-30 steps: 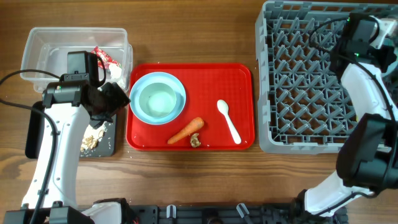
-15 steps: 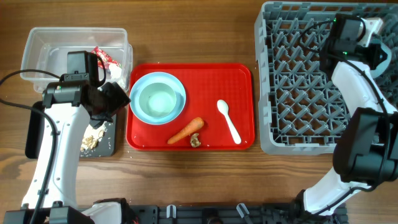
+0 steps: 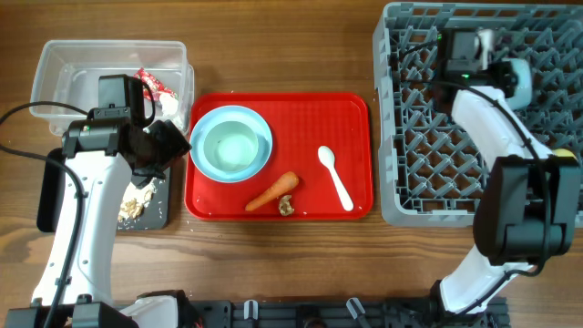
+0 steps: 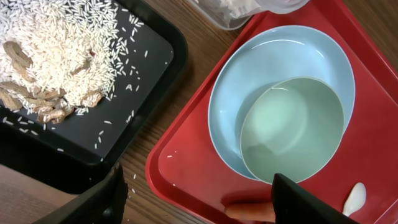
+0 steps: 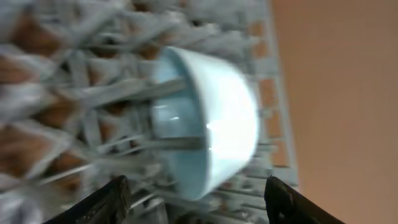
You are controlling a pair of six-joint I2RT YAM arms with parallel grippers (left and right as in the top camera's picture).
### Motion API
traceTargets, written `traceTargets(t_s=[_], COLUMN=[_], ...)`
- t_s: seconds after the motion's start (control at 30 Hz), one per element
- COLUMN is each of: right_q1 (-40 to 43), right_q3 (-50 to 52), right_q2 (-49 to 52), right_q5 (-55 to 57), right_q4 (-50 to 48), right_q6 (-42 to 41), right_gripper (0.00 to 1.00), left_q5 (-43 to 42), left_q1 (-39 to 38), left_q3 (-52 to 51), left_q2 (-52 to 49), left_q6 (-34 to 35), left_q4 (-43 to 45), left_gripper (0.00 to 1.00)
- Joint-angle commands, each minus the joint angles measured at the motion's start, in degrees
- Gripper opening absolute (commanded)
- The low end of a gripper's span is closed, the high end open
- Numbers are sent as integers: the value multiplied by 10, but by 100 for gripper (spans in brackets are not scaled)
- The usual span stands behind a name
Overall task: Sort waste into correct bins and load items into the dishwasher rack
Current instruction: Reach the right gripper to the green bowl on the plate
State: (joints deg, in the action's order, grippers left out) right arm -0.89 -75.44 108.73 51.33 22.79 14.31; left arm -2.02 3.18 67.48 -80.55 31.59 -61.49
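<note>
Right gripper (image 5: 196,199) hung over the dishwasher rack (image 3: 428,205) with its fingers spread and nothing between them. In the blurred right wrist view one light blue bowl (image 5: 211,124) lay tipped on its side among the pegs, apart from the fingers; whether it sat firmly could not be told. Left gripper (image 4: 202,198) was likewise released and empty, hovering over the left edge of the red tray (image 3: 319,114), near the black tray (image 4: 124,112) of rice and beige scraps (image 4: 56,56). Still to load: the plate (image 4: 227,93) with the second bowl (image 4: 292,130) resting inside it, and the white spoon (image 3: 335,177), all on the red tray. Still to sort: the carrot (image 3: 271,192) and a small scrap (image 3: 286,207) touching its tip. The wrapper (image 3: 155,84) lay in the clear tub (image 3: 55,73) on the counter. Judgement: the step in hand was loading the rack. The right arm should rise straight above the pegs before crossing, so as not to knock the tipped bowl. The inner bowl should go first, pinched at its rim, since the plate cannot be gripped cleanly beneath it. The arms should take turns over the red tray; both reach the same narrow area.
</note>
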Motion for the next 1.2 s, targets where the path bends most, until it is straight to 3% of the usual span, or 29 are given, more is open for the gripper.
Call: traceTargets(t_s=[0.0, 0.1, 0.23, 0.3, 0.4, 0.57, 0.77, 1.07, 1.17], right_q1=[-18, -37, -73, -103, -166, -304, -404, -417, -417], right_q3=[1, 1, 1, 1, 1, 1, 1, 1, 1], right_q2=[-45, -97, -169, -190, -181, -120, -17, 59, 68], right_q5=[-75, -174, -449, -591, -681, -688, -579, -569, -562], right_q4=[29, 66, 86, 85, 72, 33, -22, -73, -67], right_q6=[-44, -44, -44, -92, -175, -231, -343, -420, -433], right_gripper=[73, 77, 79, 79, 79, 79, 75, 45, 43], left_q5=[-5, -5, -2, 26, 58, 58, 58, 55, 55], left_q1=[3, 3, 3, 3, 3, 5, 5, 5, 5], left_q3=[3, 3, 3, 3, 3, 3, 3, 3, 3], left_q2=[10, 10, 10, 10, 10, 10, 10, 10, 10], left_q6=[3, 3, 3, 3, 4, 4, 4, 4, 4], left_q4=[1, 1, -1, -10, -30, -39, -40, -40, -40], left_gripper=[75, 78, 78, 79, 82, 83, 84, 84, 83])
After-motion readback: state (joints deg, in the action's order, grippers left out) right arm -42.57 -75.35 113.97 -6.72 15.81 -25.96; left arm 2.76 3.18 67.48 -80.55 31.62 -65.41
